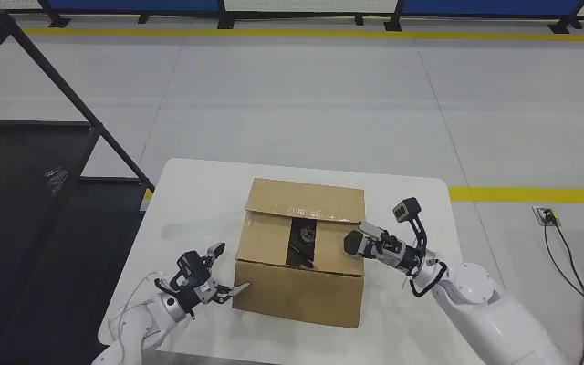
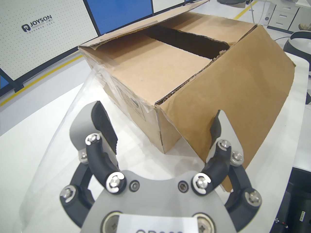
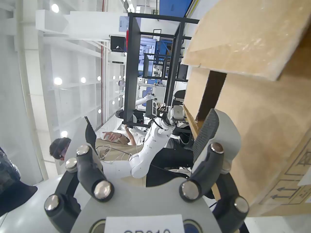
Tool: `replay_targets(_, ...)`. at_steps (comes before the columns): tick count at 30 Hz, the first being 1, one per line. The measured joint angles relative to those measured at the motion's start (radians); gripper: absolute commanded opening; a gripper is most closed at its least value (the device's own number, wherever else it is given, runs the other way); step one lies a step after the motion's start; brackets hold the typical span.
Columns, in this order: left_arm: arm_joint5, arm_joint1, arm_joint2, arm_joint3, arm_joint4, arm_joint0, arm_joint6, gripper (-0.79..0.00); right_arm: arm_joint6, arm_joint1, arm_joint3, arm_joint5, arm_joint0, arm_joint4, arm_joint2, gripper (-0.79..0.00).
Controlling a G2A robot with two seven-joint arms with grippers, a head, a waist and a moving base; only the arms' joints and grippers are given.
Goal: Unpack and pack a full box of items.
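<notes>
White table (image 1: 192, 192): box (image 1: 301, 285), from above, shows perhaps dark items (image 1: 304, 245); left tool (image 2: 158, 109), right tool (image 3: 149, 117) gape empty.

The flaps (image 1: 266, 242) of the cardboard box (image 1: 297, 292) cover most of its inside; through the narrow gap (image 1: 307, 246) between them lie dark items (image 1: 302, 239) with a speck of purple, too small to tell what they are. In the left wrist view that gap is plain black, and the left gripper (image 2: 158, 109) hides part of the hanging flap's lower edge. In the right wrist view the box runs off the picture's edge
</notes>
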Motion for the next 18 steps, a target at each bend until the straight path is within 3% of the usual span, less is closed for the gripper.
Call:
replay_targets(5,0.004,0.003,0.007,0.000,-0.009,0.000,-0.001,0.000,-0.021,-0.029,0.062,0.044,0.050,0.018,-0.021,0.000)
replay_targets(18,0.011,0.009,0.025,0.010,-0.029,-0.006,0.009,0.000,-0.038,-0.102,0.224,0.040,0.179,0.106,-0.036,0.000)
